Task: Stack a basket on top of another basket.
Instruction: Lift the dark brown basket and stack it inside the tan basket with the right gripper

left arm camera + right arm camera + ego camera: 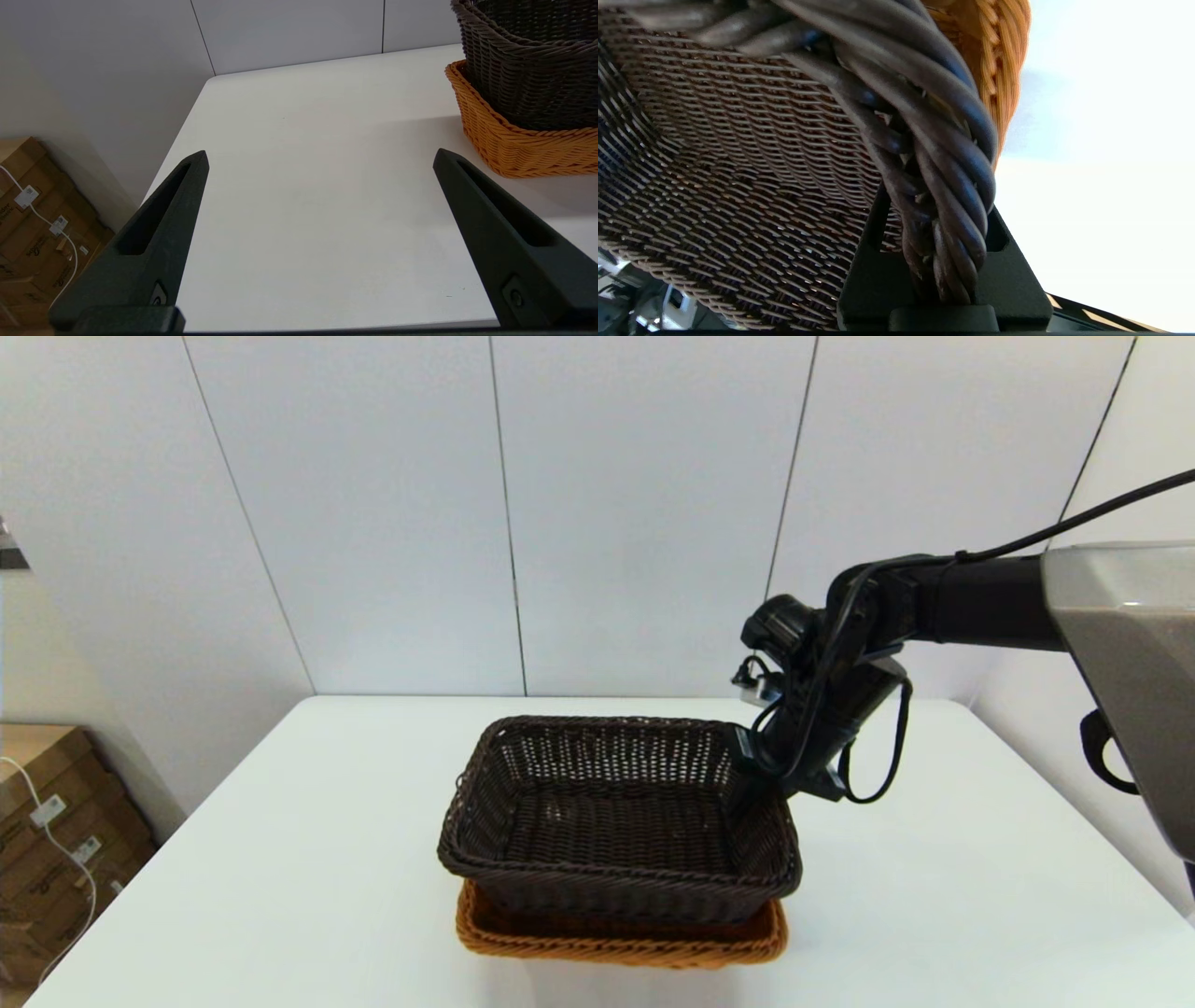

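Reading for print first: the cardboard boxes [56, 840] on the floor past the table's left edge carry dark lettering and small white tags on a white cable [42, 205], but none of it can be made out

On the white table [280, 859] the dark brown basket [616, 812] sits nested in the orange-tan basket [621, 945], which rests near the front middle of the table; only the tan rim and a strip of its wall show beneath the dark one. The dark basket looks slightly tilted, its left side higher

The right gripper [758, 775] reaches down from the right and is clamped on the dark basket's braided rim at its right wall; the right wrist view shows the thick rim strands pinched between the two black fingers [1008, 275], one finger inside the basket and one outside

The left gripper [320, 161] is parked off the table's left front, fingers spread wide and holding nothing, with the stacked baskets just off to one side of it

Bare tabletop lies all around the baskets, widest to the left and behind, up to the pale panelled wall [644, 504]
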Controlling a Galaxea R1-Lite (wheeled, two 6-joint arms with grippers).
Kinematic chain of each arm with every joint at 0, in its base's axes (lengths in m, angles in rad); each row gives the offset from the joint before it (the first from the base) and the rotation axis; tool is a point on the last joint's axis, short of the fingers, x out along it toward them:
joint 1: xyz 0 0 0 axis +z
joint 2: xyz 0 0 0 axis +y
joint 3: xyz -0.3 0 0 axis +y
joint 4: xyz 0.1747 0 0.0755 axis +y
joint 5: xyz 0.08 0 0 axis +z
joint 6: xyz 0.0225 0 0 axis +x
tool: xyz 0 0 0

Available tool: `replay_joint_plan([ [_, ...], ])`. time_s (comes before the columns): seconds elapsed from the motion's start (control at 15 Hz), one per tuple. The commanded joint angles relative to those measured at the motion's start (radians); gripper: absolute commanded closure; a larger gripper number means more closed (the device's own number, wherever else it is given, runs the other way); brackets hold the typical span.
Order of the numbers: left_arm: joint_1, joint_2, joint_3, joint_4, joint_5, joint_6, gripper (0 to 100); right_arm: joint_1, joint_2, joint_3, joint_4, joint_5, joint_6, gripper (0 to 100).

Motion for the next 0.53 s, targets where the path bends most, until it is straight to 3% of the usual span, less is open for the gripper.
replay_joint_plan([
  [0.07,0.000,0.001,0.005,0.000,0.000,-0.001,0,0.001,0.015,0.004,0.006,0.002,0.000,100],
  [0.53,0.000,0.001,0.005,0.000,0.000,0.001,0,0.004,0.041,0.026,0.003,0.002,-0.008,100],
])
